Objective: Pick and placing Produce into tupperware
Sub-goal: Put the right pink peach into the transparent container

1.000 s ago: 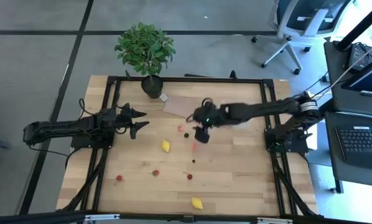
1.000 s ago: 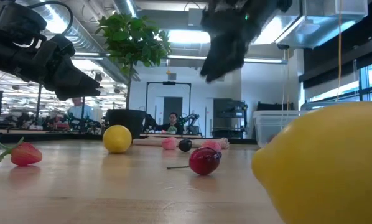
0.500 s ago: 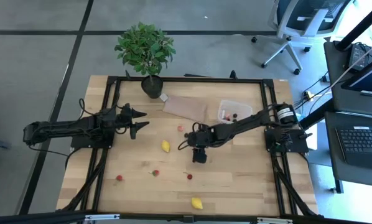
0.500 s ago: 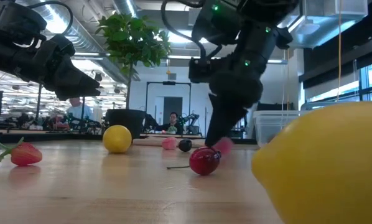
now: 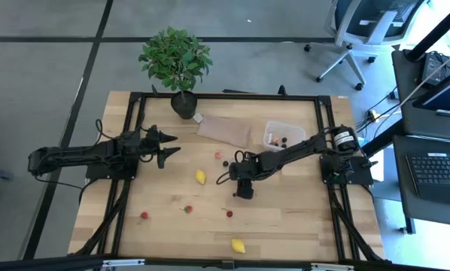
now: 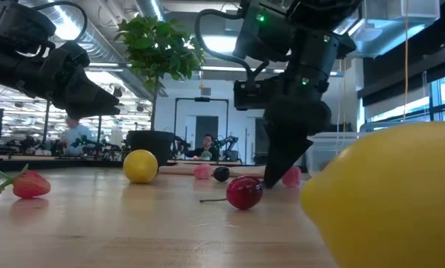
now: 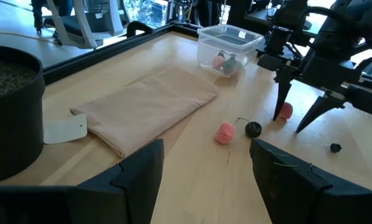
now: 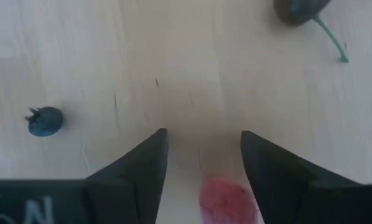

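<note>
From table height we see a big yellow lemon (image 6: 386, 201) nearest, then a dark cherry (image 6: 244, 192). Behind it the right gripper (image 6: 282, 165) points down at the wood, a pink berry (image 6: 291, 176) just beside its tips. Both wrist cameras show that berry (image 8: 227, 200) lying between the parted fingers (image 8: 139, 168), ungripped. Overhead we find the clear tupperware (image 5: 284, 135) behind the right arm, with pieces inside. The left gripper (image 5: 169, 147) hovers apart, spread wide. A second ago the right gripper was raised; it has since dropped to the table.
</note>
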{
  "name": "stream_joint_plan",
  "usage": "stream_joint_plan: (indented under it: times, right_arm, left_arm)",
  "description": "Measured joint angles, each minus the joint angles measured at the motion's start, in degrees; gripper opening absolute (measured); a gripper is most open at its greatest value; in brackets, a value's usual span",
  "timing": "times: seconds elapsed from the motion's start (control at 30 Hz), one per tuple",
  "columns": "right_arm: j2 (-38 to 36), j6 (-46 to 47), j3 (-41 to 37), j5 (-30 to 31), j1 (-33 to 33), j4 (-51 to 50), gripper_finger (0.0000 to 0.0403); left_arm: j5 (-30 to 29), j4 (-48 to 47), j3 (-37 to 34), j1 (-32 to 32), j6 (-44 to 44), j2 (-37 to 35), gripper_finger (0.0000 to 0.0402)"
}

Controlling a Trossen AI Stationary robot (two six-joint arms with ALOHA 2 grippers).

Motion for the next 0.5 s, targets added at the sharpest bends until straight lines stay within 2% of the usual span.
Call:
stream_joint_plan:
  times: [0.5]
  right_arm:
    - [0.00,-1.52,0.04,-0.03,-0.02,0.07,0.0190]
  left_arm:
    - [0.00,0.00,0.00,0.00,2.12,0.00,0.0231]
